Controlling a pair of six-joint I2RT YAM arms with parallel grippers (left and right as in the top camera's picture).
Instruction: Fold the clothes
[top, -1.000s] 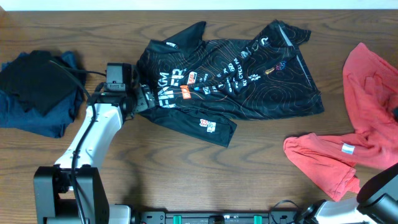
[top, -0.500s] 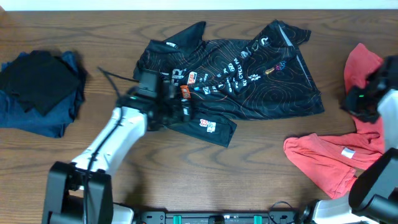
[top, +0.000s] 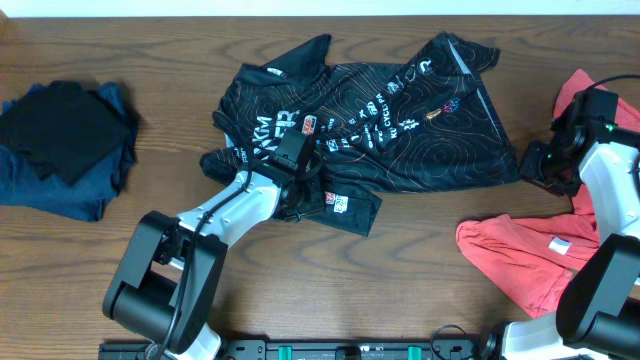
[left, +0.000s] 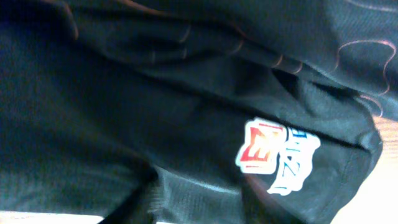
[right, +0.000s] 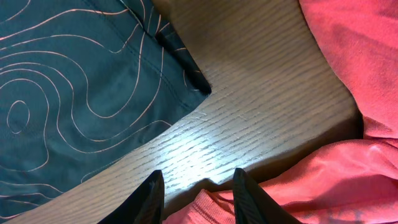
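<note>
Surface: I am looking down on a brown wooden surface (top: 300, 290) with clothes spread over it.
Coral shirt: nearest my side, on the right, a crumpled coral-red shirt (top: 520, 260) lies in a loose heap that runs on up the right edge. Its white label (top: 559, 241) faces up.
Jersey: the black short-sleeved jersey with thin orange contour lines (top: 400, 130) lies mostly flat but wrinkled in the middle of the surface. Its near sleeve sticks out at the lower left.
Left gripper: the left gripper (top: 305, 185) is down on that near sleeve, just beside a white and orange logo patch (top: 335, 200). Its wrist camera gives me only black fabric (left: 124, 93) and the patch (left: 273, 155), with blurred fingertips at the bottom edge. It is part open, but I cannot tell whether it is holding cloth.
Right gripper: the right gripper (top: 540, 168) sits off the jersey's right-hand corner, between the jersey and the coral shirt. In its wrist view the fingertips (right: 149, 202) stand a little apart over bare wood (right: 261, 93), and I see nothing clamped between them. The jersey corner (right: 62, 74) lies ahead to the left, and red cloth (right: 348, 50) lies to the right and close under the tips.
Far left: a heap of dark navy and black cloth (top: 60, 140) lies well apart from the jersey.
</note>
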